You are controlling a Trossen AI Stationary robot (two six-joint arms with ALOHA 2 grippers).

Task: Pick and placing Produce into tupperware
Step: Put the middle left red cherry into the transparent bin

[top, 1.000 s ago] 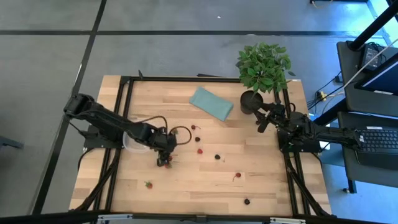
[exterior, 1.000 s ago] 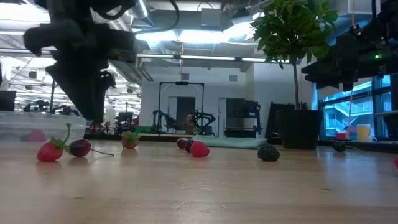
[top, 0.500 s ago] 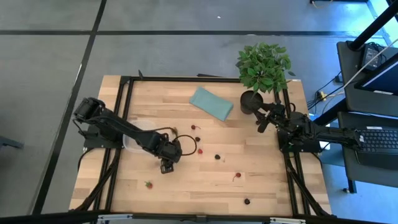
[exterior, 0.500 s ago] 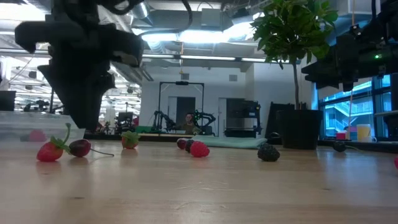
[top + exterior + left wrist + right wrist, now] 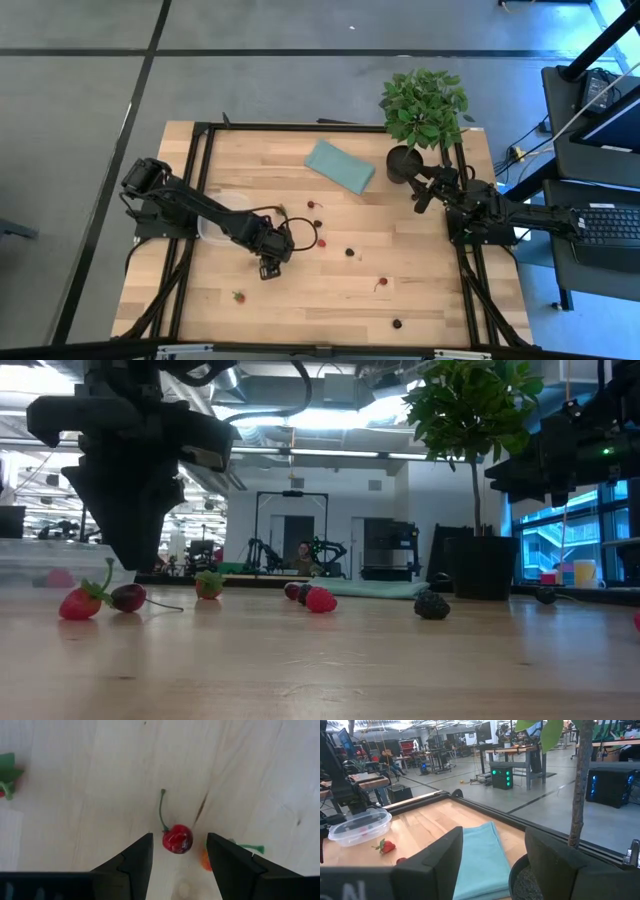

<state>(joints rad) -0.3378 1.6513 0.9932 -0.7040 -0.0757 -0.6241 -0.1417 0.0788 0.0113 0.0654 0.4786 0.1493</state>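
My left gripper [image 5: 268, 266] points down at the middle-left of the table, open. In the left wrist view its fingers [image 5: 178, 836] stand on either side of a red cherry [image 5: 177, 839] with a green stem, which lies on the wood untouched. An orange-red fruit [image 5: 206, 861] lies half hidden behind one finger. More produce [image 5: 322, 243] lies scattered to the right. The clear tupperware [image 5: 215, 222] sits at the table's left, partly under the left arm. My right gripper [image 5: 424, 193] waits open at the right edge by the plant pot.
A teal cloth [image 5: 340, 165] lies at the far middle. Beside it at the far right stands a potted plant [image 5: 420, 110]. Single fruits lie near the front edge [image 5: 238, 296] and at the front right [image 5: 397, 323]. A black frame [image 5: 300, 127] runs round the table.
My left gripper has shifted a little toward the table's near right, sunk slightly and turned a bit about its own line. Its fingers stay equally wide apart. The fruits lie where they were.
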